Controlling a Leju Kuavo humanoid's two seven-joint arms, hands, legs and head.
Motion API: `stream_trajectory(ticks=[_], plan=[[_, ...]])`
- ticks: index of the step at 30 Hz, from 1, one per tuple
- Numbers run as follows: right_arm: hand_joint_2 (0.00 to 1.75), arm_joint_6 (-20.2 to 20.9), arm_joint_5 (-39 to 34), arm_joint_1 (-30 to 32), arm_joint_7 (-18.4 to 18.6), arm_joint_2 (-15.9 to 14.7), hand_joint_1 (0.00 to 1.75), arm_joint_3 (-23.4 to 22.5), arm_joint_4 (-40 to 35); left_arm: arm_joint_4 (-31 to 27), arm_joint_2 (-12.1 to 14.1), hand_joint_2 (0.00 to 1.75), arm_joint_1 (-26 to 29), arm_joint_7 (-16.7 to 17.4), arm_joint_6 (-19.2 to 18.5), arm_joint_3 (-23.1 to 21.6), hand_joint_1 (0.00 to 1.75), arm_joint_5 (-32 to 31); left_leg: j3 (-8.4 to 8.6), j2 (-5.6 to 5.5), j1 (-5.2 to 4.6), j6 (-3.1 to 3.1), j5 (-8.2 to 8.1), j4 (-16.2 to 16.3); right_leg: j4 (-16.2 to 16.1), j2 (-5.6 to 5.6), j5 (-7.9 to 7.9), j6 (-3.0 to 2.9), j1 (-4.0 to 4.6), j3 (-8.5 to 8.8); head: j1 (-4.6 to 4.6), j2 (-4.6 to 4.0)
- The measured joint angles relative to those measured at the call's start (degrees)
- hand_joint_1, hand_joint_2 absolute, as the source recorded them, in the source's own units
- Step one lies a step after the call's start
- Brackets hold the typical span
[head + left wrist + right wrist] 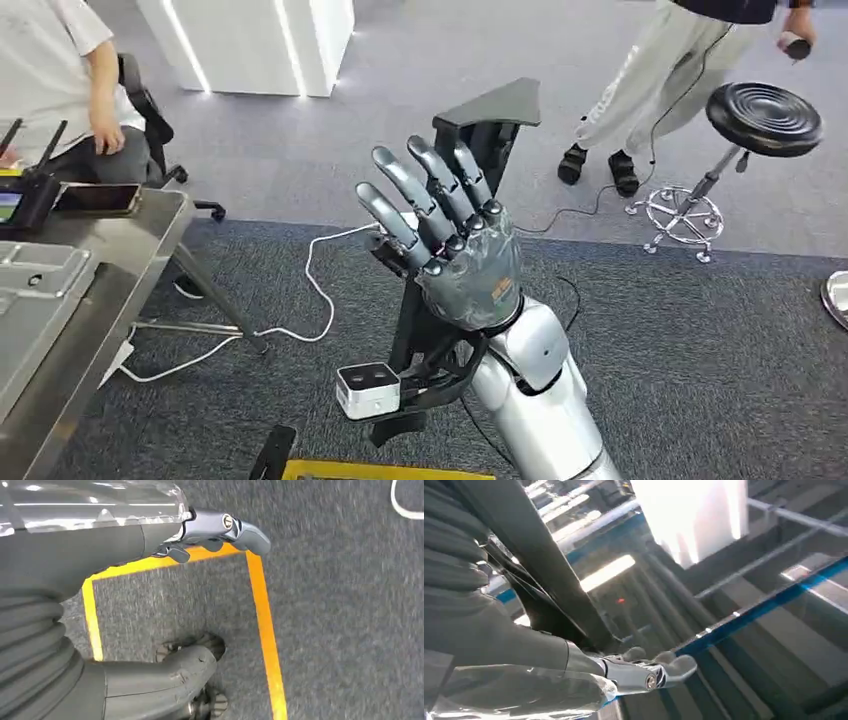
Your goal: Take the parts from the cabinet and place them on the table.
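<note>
Head view, L to R: metal table (150,235) is seen well left of the fingers (425,195), w/ a seated person (60,80) behind it. Right hand (455,250) is raised mid-frame, fingers spread upward, long black part (455,210) held vs. the palm by the thumb, it seems. Stool (765,120) and a standing person (680,60) lie right of the fingertips. Left hand (215,532) hangs over carpet, fingers extended, nothing held. Step judged: carry to table; next, a swing left and a lowering are called for.

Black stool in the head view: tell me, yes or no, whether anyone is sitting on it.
No. The black stool has a bare round seat, and the person beside it is standing on the floor.
</note>
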Motion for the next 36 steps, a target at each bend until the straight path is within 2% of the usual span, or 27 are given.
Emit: stream_trajectory(ticks=[2,3,4,5,6,7,8,9,12,13,14,15,16,18,19,20,22,23,24,28,29,30,31,33,34,35,36], plan=[[1.75,0.00,-0.06,0.13,0.00,-0.63,0.00,0.00,-0.11,0.00,0.00,1.75,-0.19,-0.02,0.04,0.02,0.00,0.15,-0.03,-1.33,-0.05,0.23,-0.09,0.03,9.00,1.30,-4.07,0.17,-0.02,-4.68,0.00,0.00],[1.75,0.00,-0.07,0.28,0.00,-0.90,0.00,0.00,-0.11,0.00,0.00,1.75,-0.09,-0.02,0.04,0.04,0.00,0.17,-0.04,-2.14,-0.09,0.27,-0.12,0.12,12.56,1.40,-4.80,0.26,-0.02,-6.75,0.00,0.00],[1.75,0.00,-0.04,0.36,0.00,-1.11,0.00,0.02,-0.11,0.00,0.00,1.75,0.06,0.00,0.04,0.04,0.00,0.30,-0.02,-2.98,-0.09,0.26,-0.13,0.21,12.92,1.41,-3.85,0.30,-0.05,-7.34,0.00,0.00],[1.75,0.00,-0.05,0.34,0.00,-1.24,0.00,0.00,-0.11,0.00,0.00,1.75,0.17,0.00,0.04,0.07,0.00,0.33,-0.01,-3.81,-0.05,0.18,-0.18,0.37,10.71,1.43,-1.74,0.28,-0.12,-6.65,0.00,0.00],[1.75,0.00,-0.04,0.31,0.00,-1.35,0.00,0.02,-0.17,0.00,0.00,1.75,0.18,0.00,0.04,0.07,0.00,0.33,0.01,-4.66,0.01,0.04,-0.28,0.61,6.23,1.56,1.22,0.19,-0.21,-4.69,0.00,0.00],[1.75,0.00,-0.07,0.26,0.00,-1.42,0.00,0.02,-0.22,0.00,0.00,1.75,0.16,-0.02,0.04,0.07,0.00,0.33,0.01,-5.46,0.07,-0.21,-0.46,0.99,1.00,2.46,4.05,0.11,-0.35,-2.36,0.00,0.00],[1.75,0.00,-0.04,0.18,0.00,-1.44,0.00,0.02,-0.22,0.00,0.00,1.75,0.19,-0.02,0.04,0.07,0.00,0.33,-0.32,-6.01,0.24,-0.49,-0.72,1.38,-2.95,5.25,4.97,0.04,-0.69,-0.84,0.00,0.00],[1.75,0.00,-0.04,0.21,-0.04,-1.46,0.00,0.02,-0.24,0.00,0.00,1.75,0.06,0.00,0.05,0.07,0.00,0.33,-0.81,-6.64,-0.05,-0.83,-0.88,1.98,-3.45,6.11,4.48,0.14,-0.59,-0.65,-0.02,0.00],[1.75,0.00,0.28,0.45,-1.04,-1.33,0.00,0.02,-0.26,0.00,0.24,1.75,0.57,0.00,0.00,0.15,0.00,0.31,-1.10,-8.03,0.47,-1.95,-0.52,1.49,-3.38,4.52,4.62,-0.51,-0.07,-0.67,-0.02,0.00],[1.75,0.00,0.28,0.61,-1.58,-0.96,0.00,0.04,-0.31,0.00,0.61,1.75,0.74,-0.04,-0.06,0.24,0.00,0.35,-1.28,-8.56,0.37,-2.32,-0.61,1.52,-4.05,3.78,4.90,-0.97,-0.45,-0.24,0.00,0.00],[1.75,0.00,0.37,0.86,-2.01,-0.55,0.00,0.04,-0.35,0.00,0.96,1.75,1.03,-0.18,-0.15,0.37,0.00,0.52,-1.30,-6.38,0.32,-2.41,-1.17,2.42,-4.46,2.99,5.00,-1.29,-0.48,0.19,-0.02,0.00],[1.75,0.00,0.48,1.01,-2.08,-0.06,0.00,0.07,-0.35,0.00,1.01,1.75,1.02,-0.28,-0.29,0.50,0.00,0.52,-2.57,-3.61,0.10,-2.69,-2.79,5.02,-4.66,2.37,4.93,-1.77,-0.40,0.43,-0.07,0.00],[1.75,0.00,0.59,1.03,-2.08,0.22,0.00,0.07,-0.35,0.00,1.12,1.75,0.89,-0.50,-0.44,0.61,0.00,0.50,-4.79,-2.14,0.21,-2.99,-4.96,9.37,-4.65,1.52,4.83,-1.94,-0.22,0.48,-0.04,0.00],[1.75,0.00,0.68,1.42,-2.08,0.44,0.00,0.07,-0.17,0.00,1.51,1.75,0.90,-0.59,-0.55,0.70,0.00,0.46,-9.24,-1.14,0.51,-3.35,-8.18,17.81,-4.63,-0.17,4.56,-2.23,0.06,0.54,-0.04,0.00],[1.75,0.00,0.85,1.75,-2.08,0.55,0.00,0.07,-0.15,0.00,1.57,1.75,1.06,-0.59,-0.59,0.70,0.00,0.24,-10.14,-0.95,0.59,-3.45,-8.05,19.34,-4.62,-0.94,4.46,-2.23,0.12,0.57,-0.04,0.00],[1.75,0.00,0.85,2.00,-2.08,0.63,0.00,0.07,-0.15,0.00,1.64,1.75,1.19,-0.59,-0.63,0.72,0.00,0.04,-9.43,-0.81,0.66,-3.50,-6.57,17.79,-4.61,-1.60,4.32,-2.16,0.14,0.67,-0.04,0.00],[1.75,0.00,0.44,2.43,-2.64,0.79,0.00,0.07,-0.28,0.00,1.92,1.75,1.20,-0.55,-0.64,0.72,0.00,-0.13,-4.34,0.10,0.64,-3.25,-1.79,8.42,-4.60,-2.83,3.95,-1.89,0.14,1.20,-0.04,0.00],[1.75,0.00,-0.21,2.82,-3.69,0.81,0.00,0.04,-0.74,0.00,1.99,1.75,1.08,-0.27,-0.44,0.72,0.00,-0.39,-1.30,1.98,0.52,-2.94,0.03,3.10,-4.60,-3.40,3.65,-1.67,0.18,1.59,-0.04,0.00],[1.75,0.00,-0.76,3.23,-4.65,0.79,0.00,0.00,-1.18,0.00,1.97,1.75,0.78,0.09,-0.28,0.72,0.00,-0.68,-0.41,3.63,-0.36,-2.56,-1.06,1.77,-4.57,-3.84,3.40,-1.31,0.61,1.62,-0.04,0.00],[1.75,0.00,-1.42,4.35,-6.01,0.81,0.00,-0.53,-1.64,0.00,1.92,1.75,0.71,0.57,-0.13,0.72,0.00,-0.83,-0.51,1.20,-0.35,-1.15,-0.75,1.05,-4.80,-5.51,2.98,-0.19,0.70,2.34,-0.02,0.00],[1.75,0.00,-1.42,4.51,-6.05,0.81,0.00,-0.66,-1.79,0.00,1.86,1.75,0.79,0.55,-0.11,0.72,0.00,-0.81,-0.01,0.59,0.03,-0.76,-0.45,0.58,-3.85,-3.06,2.29,0.27,0.19,2.25,-0.02,0.00],[1.75,-0.02,-1.49,4.57,-6.12,0.81,0.00,-0.72,-2.01,0.00,1.86,1.75,0.64,0.59,-0.04,0.72,0.00,-0.81,0.06,0.15,0.16,-0.23,-0.40,0.49,-1.40,-0.54,0.61,0.24,0.17,1.03,0.02,0.00],[1.75,-0.02,-1.53,4.77,-6.12,0.79,0.00,-0.96,-2.14,0.00,1.84,1.75,0.37,0.57,-0.04,0.72,0.00,-0.83,0.02,-0.26,0.15,0.04,-0.43,0.49,2.55,0.66,-1.49,0.24,0.15,-0.96,0.02,0.00],[1.75,0.00,-1.53,5.46,-6.12,0.66,0.00,-1.47,-2.16,0.00,1.84,1.75,0.24,0.57,-0.04,0.72,0.00,-0.83,-0.01,-1.67,0.03,0.18,-0.51,0.54,11.22,1.35,-4.75,0.37,0.13,-5.69,0.02,0.00],[1.75,0.00,-1.53,5.73,-6.12,0.55,0.00,-1.53,-2.16,0.00,1.84,1.75,0.32,0.57,-0.04,0.72,0.00,-0.83,0.00,-2.47,0.01,0.17,-0.51,0.62,13.00,1.36,-4.43,0.39,0.10,-7.01,0.00,0.00],[1.75,0.00,-1.53,5.83,-6.14,0.46,0.00,-1.57,-2.16,0.00,1.84,1.75,0.40,0.57,-0.04,0.74,0.00,-0.83,0.02,-3.19,0.02,0.16,-0.52,0.71,11.81,1.37,-2.76,0.37,0.05,-6.82,0.02,0.00],[1.75,0.00,-1.53,5.81,-6.34,0.46,0.00,-1.71,-2.16,0.00,1.81,1.75,0.41,0.48,-0.11,0.72,0.00,-0.81,0.02,-4.07,0.02,0.07,-0.59,0.96,8.07,1.50,0.09,0.31,-0.07,-5.40,0.00,0.00]])
